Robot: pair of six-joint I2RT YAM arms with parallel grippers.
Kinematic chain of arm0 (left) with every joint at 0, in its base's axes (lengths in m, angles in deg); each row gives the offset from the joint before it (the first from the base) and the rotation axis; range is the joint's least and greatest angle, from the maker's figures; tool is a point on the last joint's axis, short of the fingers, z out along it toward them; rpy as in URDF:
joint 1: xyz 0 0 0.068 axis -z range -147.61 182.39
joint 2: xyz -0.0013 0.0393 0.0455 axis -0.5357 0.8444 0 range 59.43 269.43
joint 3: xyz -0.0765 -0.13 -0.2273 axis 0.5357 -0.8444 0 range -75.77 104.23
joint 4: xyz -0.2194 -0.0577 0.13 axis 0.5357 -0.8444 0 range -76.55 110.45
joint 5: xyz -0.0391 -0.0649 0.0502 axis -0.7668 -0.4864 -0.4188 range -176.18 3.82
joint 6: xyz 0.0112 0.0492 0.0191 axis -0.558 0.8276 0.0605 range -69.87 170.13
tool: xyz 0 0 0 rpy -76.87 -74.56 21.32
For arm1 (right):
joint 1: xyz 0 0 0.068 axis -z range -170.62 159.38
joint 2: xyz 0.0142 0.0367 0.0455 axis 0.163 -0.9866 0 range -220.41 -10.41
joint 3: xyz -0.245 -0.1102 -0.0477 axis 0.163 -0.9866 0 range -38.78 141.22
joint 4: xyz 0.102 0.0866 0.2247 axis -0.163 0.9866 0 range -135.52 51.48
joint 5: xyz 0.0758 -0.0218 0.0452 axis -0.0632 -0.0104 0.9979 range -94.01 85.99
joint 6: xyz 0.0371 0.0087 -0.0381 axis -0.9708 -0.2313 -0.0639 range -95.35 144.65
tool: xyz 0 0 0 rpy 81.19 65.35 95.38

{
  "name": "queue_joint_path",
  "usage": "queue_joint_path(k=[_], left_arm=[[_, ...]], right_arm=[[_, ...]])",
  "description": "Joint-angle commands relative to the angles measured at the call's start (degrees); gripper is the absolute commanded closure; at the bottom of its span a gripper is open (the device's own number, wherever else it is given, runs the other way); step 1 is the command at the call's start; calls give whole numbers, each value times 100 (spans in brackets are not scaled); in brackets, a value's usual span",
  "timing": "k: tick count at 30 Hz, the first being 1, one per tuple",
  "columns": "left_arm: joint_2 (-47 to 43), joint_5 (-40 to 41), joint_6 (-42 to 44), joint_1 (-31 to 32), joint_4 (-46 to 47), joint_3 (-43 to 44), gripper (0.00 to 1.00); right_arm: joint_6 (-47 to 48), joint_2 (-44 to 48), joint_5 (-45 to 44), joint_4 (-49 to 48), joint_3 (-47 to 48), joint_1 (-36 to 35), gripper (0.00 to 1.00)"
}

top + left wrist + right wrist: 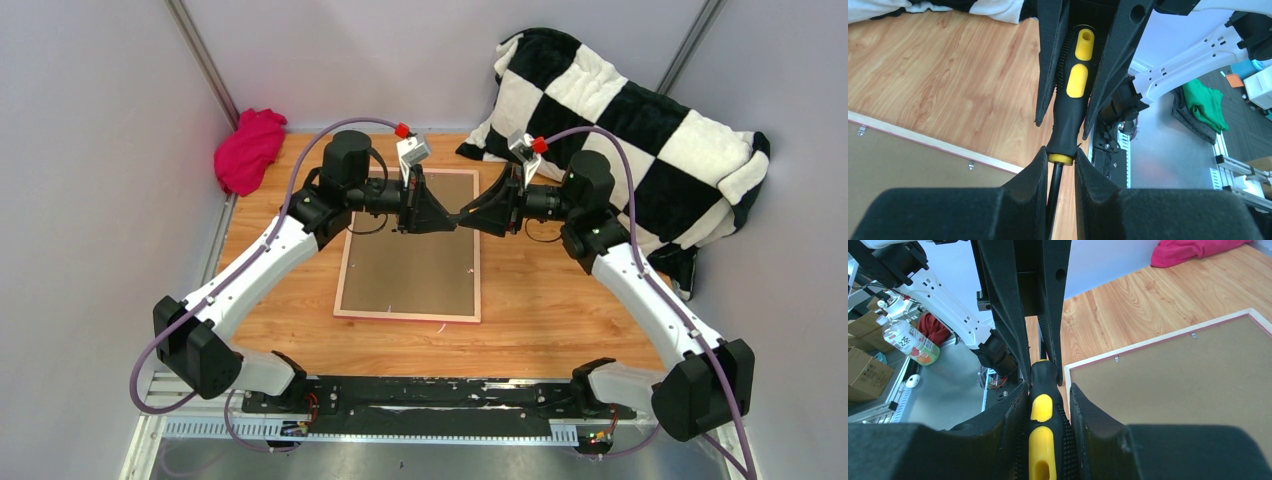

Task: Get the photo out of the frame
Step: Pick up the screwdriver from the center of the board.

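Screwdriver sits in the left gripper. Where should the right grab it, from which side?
Screwdriver: take the ribbed black-and-yellow handle mid-length, end-on from its butt, gripping both flanks. The left gripper pinches the collar at the shaft end, so the handle sticks out towards the right gripper, which straddles it.

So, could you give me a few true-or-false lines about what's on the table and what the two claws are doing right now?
1. The frame lies face down, its brown backing board upward. True.
2. The left gripper pinches a screwdriver at the collar below its black and yellow handle. True.
3. The right gripper hangs far from the screwdriver. False: its fingers flank the handle, facing the left gripper above the frame.
4. The pink cloth lies on the frame. False: it sits in the far left corner of the table, apart from the frame.
5. The photo lies loose beside the frame. False: no photo is in view.
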Motion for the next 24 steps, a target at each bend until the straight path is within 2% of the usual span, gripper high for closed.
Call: queue_joint_path(k=[1, 3, 6, 8, 10, 12, 14, 17, 20, 22, 24], left_arm=[[38, 314, 18, -3, 387, 166, 100], [38, 316, 14, 0, 412, 128, 100], [40, 332, 6, -3, 418, 138, 100], [40, 332, 6, 3, 418, 154, 100], [35, 360, 60, -2, 338, 180, 100], [0, 496, 259, -16, 86, 290, 88], [-87, 602, 410, -139, -120, 409, 67], [-335, 620, 464, -498, -217, 407, 40], [-656, 909, 905, -929, -637, 363, 12], [-880, 1344, 1221, -1240, -934, 213, 2], [-1115, 1475, 1453, -1623, -959, -99, 0]], right_arm=[[223, -2, 275, 355, 170, -265, 87], [223, 15, 271, 343, 170, -276, 92], [266, 15, 307, 357, 155, -299, 89], [312, -2, 315, 397, 161, -314, 99], [320, 14, 344, 459, 190, -308, 100], [303, 51, 340, 502, 225, -304, 100], [309, 135, 193, 550, 232, -267, 100], [306, 260, -23, 553, 185, -123, 100], [296, 326, -111, 574, 162, 125, 100], [332, 353, -227, 648, 170, 295, 100], [430, 383, -350, 753, 176, 437, 100]])
